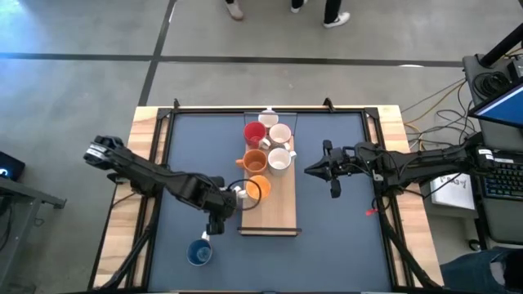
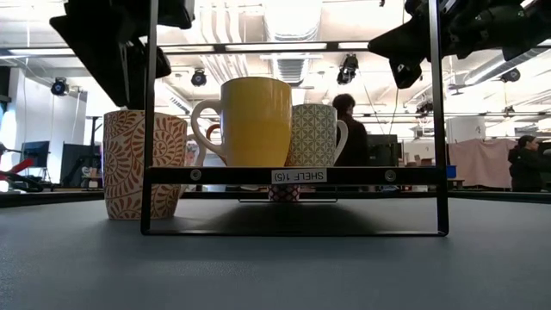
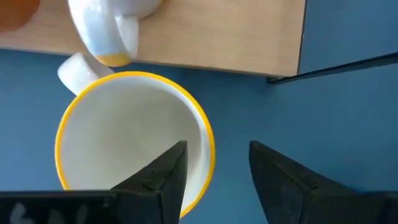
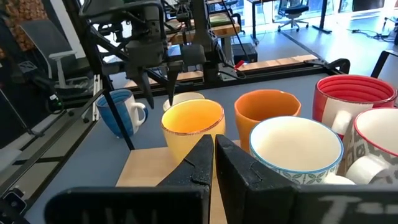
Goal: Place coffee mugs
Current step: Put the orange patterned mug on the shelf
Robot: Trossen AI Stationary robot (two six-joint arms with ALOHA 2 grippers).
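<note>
Several mugs stand on a wooden board (image 1: 270, 216): a red mug (image 1: 254, 132), an orange mug (image 1: 255, 159), a yellow-orange mug (image 1: 258, 188) and white ones. A yellow-rimmed mug (image 3: 124, 137) with a white inside stands on the blue table at the board's left edge (image 1: 238, 193). My left gripper (image 3: 217, 168) is open above it, one finger inside the mug and one outside. A blue mug (image 1: 198, 252) stands alone near the table's near edge. My right gripper (image 1: 310, 170) is shut and hovers right of the board. My left gripper comes at the yellow-rimmed mug from above, pointing down. Its fingers straddle the rim (image 3: 208, 149) on the side away from the handle (image 3: 74, 70). I cannot tell whether either finger touches the wall. The mug stands upright on the table.
A black wire shelf frame (image 2: 293, 176) stands across the low view, with a patterned mug (image 2: 142, 164) beside it. The near end of the board is bare wood (image 3: 217, 31). Blue tabletop (image 1: 343, 237) lies right of the board. People stand beyond the table's far edge.
</note>
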